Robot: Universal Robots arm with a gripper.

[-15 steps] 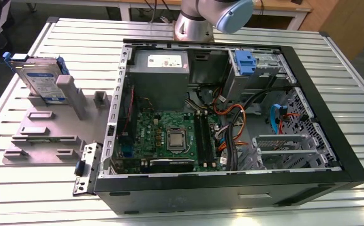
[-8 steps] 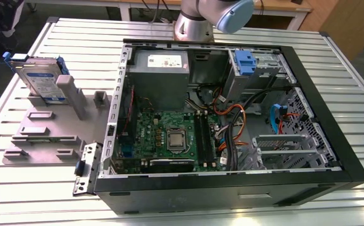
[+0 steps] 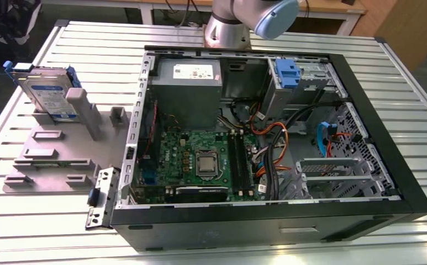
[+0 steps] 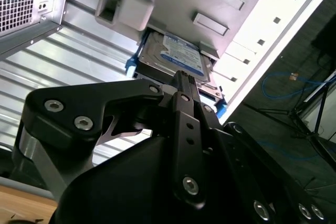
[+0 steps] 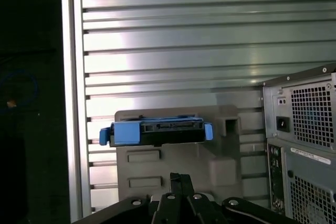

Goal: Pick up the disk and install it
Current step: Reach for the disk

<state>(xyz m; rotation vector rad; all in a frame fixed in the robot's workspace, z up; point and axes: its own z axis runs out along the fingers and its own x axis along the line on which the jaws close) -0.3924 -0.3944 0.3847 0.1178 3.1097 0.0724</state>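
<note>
Disk [image 3: 47, 91] stands on edge in the grey fixture [image 3: 51, 149] near the worktop's [image 3: 51, 226] far corner at the exterior view's left, beside the open computer case [image 3: 412, 182]; not yet picked, not yet installed; in the first wrist view my gripper [image 5: 177, 178] points toward it, well apart, fingers closed together on nothing; judged: both steps remain.

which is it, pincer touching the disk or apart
Apart. In the first wrist view the pincer tips end short of the disk, with a strip of the grey holder showing between them.
</note>
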